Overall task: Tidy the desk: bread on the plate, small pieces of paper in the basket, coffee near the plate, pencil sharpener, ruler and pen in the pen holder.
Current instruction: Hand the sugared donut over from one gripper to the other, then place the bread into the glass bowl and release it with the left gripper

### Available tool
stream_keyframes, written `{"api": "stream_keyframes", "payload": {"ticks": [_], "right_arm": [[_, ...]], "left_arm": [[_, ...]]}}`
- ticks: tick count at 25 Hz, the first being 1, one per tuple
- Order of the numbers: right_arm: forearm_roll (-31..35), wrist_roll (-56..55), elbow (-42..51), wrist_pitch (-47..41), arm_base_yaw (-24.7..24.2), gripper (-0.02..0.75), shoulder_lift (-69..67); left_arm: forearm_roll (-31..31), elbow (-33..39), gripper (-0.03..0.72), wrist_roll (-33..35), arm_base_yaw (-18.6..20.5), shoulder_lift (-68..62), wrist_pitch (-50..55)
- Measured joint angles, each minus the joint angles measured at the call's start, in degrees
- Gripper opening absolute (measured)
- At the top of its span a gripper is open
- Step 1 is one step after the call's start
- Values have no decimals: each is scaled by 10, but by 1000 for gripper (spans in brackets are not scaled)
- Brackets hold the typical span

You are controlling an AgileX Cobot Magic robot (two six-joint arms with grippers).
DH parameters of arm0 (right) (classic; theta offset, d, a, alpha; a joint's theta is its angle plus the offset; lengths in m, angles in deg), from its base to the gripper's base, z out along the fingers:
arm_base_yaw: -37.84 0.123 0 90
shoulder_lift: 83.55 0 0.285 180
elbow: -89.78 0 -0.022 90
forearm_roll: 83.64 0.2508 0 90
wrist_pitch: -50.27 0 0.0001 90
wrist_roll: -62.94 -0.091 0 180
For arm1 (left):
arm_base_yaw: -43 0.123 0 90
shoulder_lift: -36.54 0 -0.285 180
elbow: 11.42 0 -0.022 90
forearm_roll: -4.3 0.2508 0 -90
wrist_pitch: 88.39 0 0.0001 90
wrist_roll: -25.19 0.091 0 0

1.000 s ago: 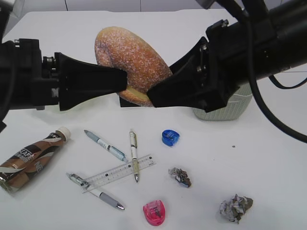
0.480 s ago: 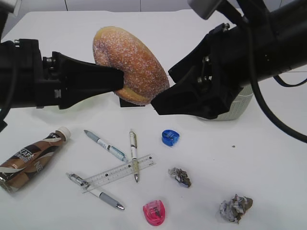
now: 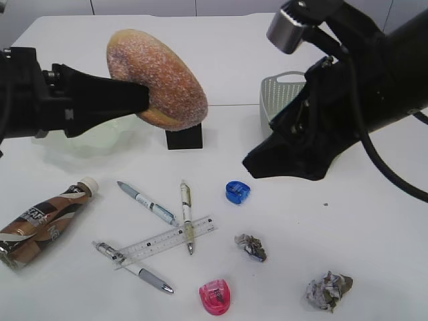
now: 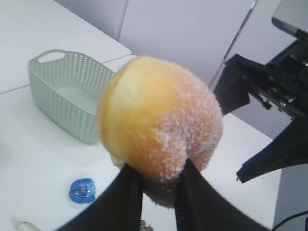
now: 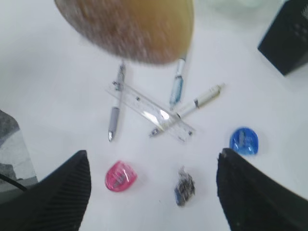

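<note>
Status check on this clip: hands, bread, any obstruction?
Left hand shut on bread, held in the air. Right hand open, empty, clear of the bread. Plate below, nothing blocking.

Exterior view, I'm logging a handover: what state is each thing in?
bread: lifted, held by left gripper
right gripper: open, empty
coffee: lying down, capped
ruler: flat, across pens
basket: upright
pen holder: upright

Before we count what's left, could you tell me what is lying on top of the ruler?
Two pens lie across the ruler: a white pen near its right end and another pen over its left end. Nothing else covers it.
</note>
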Motion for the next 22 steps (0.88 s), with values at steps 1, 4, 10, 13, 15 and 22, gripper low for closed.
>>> {"api": "stream_keyframes", "payload": {"ticks": [1, 4, 10, 13, 15, 22], "right_arm": [[-38, -42, 0, -3, 0, 598, 0], [-136, -153, 0, -25, 0, 597, 0], [-317, -361, 0, -103, 0, 590, 0], [-394, -433, 0, -135, 0, 575, 0], [-425, -464, 0, -148, 0, 561, 0], [-437, -482, 0, -160, -30, 532, 0]], "left_arm": [[0, 0, 122, 0, 11, 0, 0], [0, 0, 122, 0, 42, 0, -3], [0, -10, 122, 0, 97, -2, -86], [-3, -34, 122, 0, 109, -19, -136], [-3, -56, 122, 0, 112, -42, -153], [-8, -147, 121, 0, 112, -138, -237]]}}
